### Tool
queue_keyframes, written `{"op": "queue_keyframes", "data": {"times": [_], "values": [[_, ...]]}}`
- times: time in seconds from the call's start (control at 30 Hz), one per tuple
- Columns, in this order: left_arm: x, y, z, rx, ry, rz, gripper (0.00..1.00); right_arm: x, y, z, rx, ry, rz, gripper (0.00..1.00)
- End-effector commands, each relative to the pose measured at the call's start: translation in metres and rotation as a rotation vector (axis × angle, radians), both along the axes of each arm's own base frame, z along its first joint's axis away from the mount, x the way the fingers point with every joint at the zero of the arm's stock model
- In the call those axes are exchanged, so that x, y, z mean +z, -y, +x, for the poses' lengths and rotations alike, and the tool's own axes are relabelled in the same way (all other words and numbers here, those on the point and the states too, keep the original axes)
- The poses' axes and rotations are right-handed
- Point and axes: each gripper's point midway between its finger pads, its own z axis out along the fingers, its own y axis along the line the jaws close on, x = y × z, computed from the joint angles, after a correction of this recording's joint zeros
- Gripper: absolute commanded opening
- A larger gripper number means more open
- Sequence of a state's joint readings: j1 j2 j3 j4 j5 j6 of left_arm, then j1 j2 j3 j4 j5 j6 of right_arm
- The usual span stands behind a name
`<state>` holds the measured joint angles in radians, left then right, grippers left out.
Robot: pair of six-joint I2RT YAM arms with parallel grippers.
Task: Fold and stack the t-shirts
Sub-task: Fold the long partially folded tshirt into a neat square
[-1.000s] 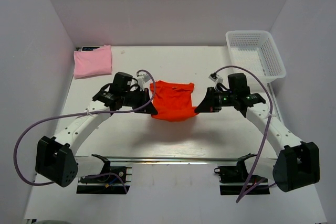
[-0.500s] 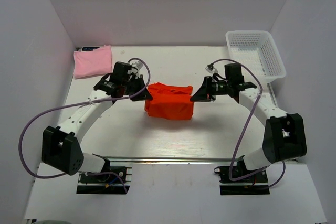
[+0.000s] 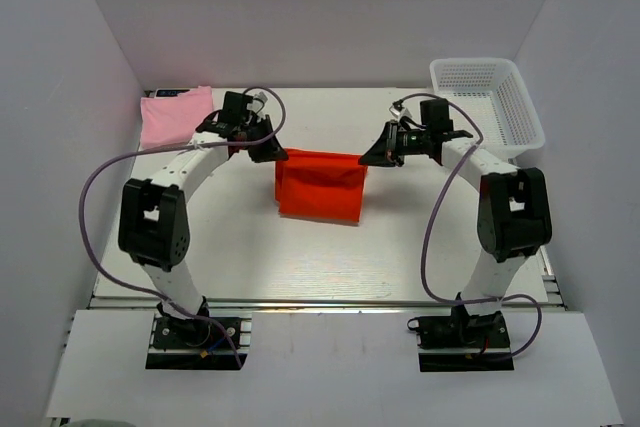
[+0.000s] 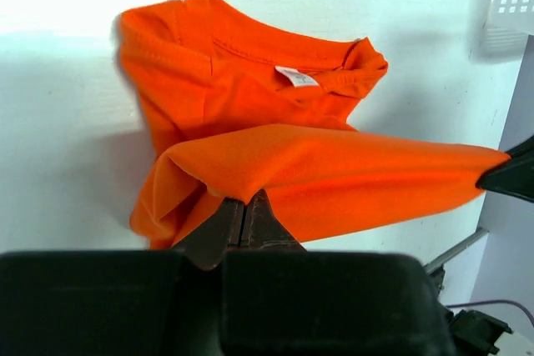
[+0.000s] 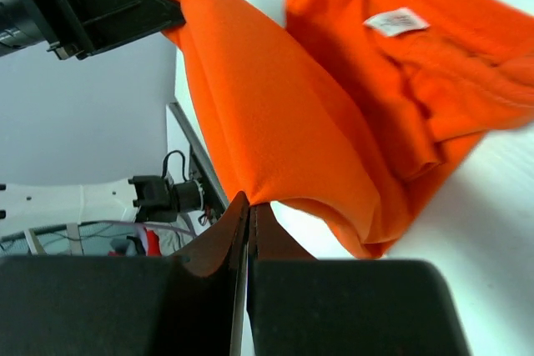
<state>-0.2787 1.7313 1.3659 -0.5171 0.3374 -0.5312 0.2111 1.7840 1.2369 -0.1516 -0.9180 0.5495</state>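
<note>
— Start from our side. What's closest?

— The two arm bases, bolted at the near edge of the white table point(image 3: 300, 267), each trailing a purple cable point(image 3: 95, 187). Both arms reach away from us toward the middle.

— And the shirt?

— The bright orange-red short-sleeved cloth t-shirt point(image 3: 320, 192) is about mid-table, a little toward the far edge. Its lower layer lies on the table. A second layer is doubled over it and held up off it along one edge.

— Held by what?

— Both pincers. The left gripper point(image 3: 278, 156) has its two fingers pressed together on the left end of that raised edge. The right gripper point(image 3: 366, 159) is pinched the same way on the right end, and the cloth runs taut between them. From each wrist camera the fingers meet with only fabric between them.

— Anything showing underneath?

— The round neck and a small white label point(image 4: 296, 77), on the layer resting on the table, beyond the lifted fold.

— Further back?

— In the far-left corner there's the pale pink folded cloth t-shirt point(image 3: 177, 117), a neat rectangle, well apart from the orange one. In the far-right corner stands a white plastic mesh basket point(image 3: 487, 97).
</note>
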Motion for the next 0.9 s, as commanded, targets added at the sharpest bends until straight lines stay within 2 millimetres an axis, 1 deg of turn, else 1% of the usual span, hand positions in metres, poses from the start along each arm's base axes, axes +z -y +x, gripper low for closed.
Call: {"op": "queue_keyframes", "data": {"times": [0.0,0.07,0.1,0.13,0.17,0.2,0.23,0.27,0.3,0.33,0.37,0.4,0.43,0.47,0.5,0.53,0.57,0.6,0.63,0.67,0.7,0.73,0.77,0.8,0.83,0.87], "values": [[0.013,0.003,0.031,-0.031,0.065,-0.050,0.00,-0.001,0.004,0.028,-0.047,-0.001,-0.006,0.00],[0.007,0.006,0.037,-0.047,0.057,-0.050,0.00,-0.007,0.004,0.037,-0.064,-0.003,-0.022,0.00],[0.010,0.004,0.045,-0.052,0.076,-0.058,0.00,-0.006,0.007,0.043,-0.081,0.000,-0.027,0.00],[0.001,0.007,0.048,-0.059,0.056,-0.062,0.02,-0.011,0.007,0.050,-0.102,0.003,-0.048,0.00],[-0.001,0.008,0.053,-0.059,0.061,-0.063,0.17,-0.018,0.008,0.054,-0.111,-0.013,-0.057,0.00],[0.002,0.006,0.058,-0.065,0.074,-0.067,0.31,-0.018,0.009,0.058,-0.117,-0.013,-0.060,0.07],[0.002,0.007,0.062,-0.065,0.081,-0.068,0.53,-0.027,0.010,0.066,-0.133,-0.025,-0.078,0.21],[-0.005,0.004,0.065,-0.063,0.071,-0.074,0.71,-0.029,0.011,0.070,-0.140,-0.021,-0.084,0.35],[0.008,0.006,0.073,-0.064,0.111,-0.081,0.98,-0.017,0.013,0.087,-0.157,0.041,-0.098,0.68],[0.005,0.002,0.079,-0.055,0.109,-0.080,1.00,-0.033,0.015,0.090,-0.164,0.005,-0.131,0.73],[0.006,0.002,0.082,-0.065,0.123,-0.073,1.00,-0.035,0.019,0.097,-0.170,0.024,-0.152,0.88],[0.010,0.003,0.086,-0.074,0.128,-0.065,1.00,-0.023,0.019,0.106,-0.174,0.056,-0.156,0.90],[0.013,0.002,0.086,-0.088,0.135,-0.053,1.00,-0.022,0.019,0.105,-0.158,0.052,-0.174,0.90],[0.010,-0.001,0.086,-0.076,0.126,-0.039,1.00,-0.021,0.021,0.109,-0.167,0.088,-0.208,0.90],[0.004,-0.004,0.085,-0.079,0.124,-0.017,1.00,-0.016,0.022,0.108,-0.169,0.103,-0.220,0.90],[0.009,-0.005,0.084,-0.101,0.164,-0.002,1.00,-0.020,0.021,0.103,-0.149,0.126,-0.239,0.90],[-0.002,-0.001,0.074,-0.129,0.156,0.011,1.00,-0.015,0.023,0.095,-0.153,0.139,-0.244,0.90],[-0.009,0.002,0.069,-0.158,0.154,0.029,1.00,-0.015,0.025,0.092,-0.158,0.148,-0.253,0.90],[-0.009,-0.002,0.067,-0.162,0.168,0.053,1.00,-0.020,0.027,0.090,-0.166,0.157,-0.282,0.90],[-0.020,0.003,0.058,-0.218,0.165,0.071,1.00,-0.024,0.030,0.079,-0.164,0.161,-0.313,0.90],[-0.026,0.006,0.053,-0.244,0.163,0.084,1.00,-0.025,0.030,0.073,-0.158,0.161,-0.325,0.90],[-0.033,0.003,0.046,-0.259,0.140,0.097,1.00,-0.027,0.031,0.069,-0.148,0.166,-0.332,0.90],[-0.040,0.003,0.041,-0.282,0.135,0.130,1.00,-0.035,0.029,0.057,-0.125,0.161,-0.341,0.90],[-0.049,0.001,0.038,-0.278,0.127,0.173,1.00,-0.034,0.029,0.052,-0.112,0.170,-0.345,0.90],[-0.051,-0.001,0.037,-0.285,0.124,0.191,1.00,-0.038,0.030,0.045,-0.104,0.164,-0.351,0.90],[-0.056,0.003,0.032,-0.321,0.129,0.205,1.00,-0.046,0.029,0.038,-0.090,0.150,-0.362,0.90]]}}
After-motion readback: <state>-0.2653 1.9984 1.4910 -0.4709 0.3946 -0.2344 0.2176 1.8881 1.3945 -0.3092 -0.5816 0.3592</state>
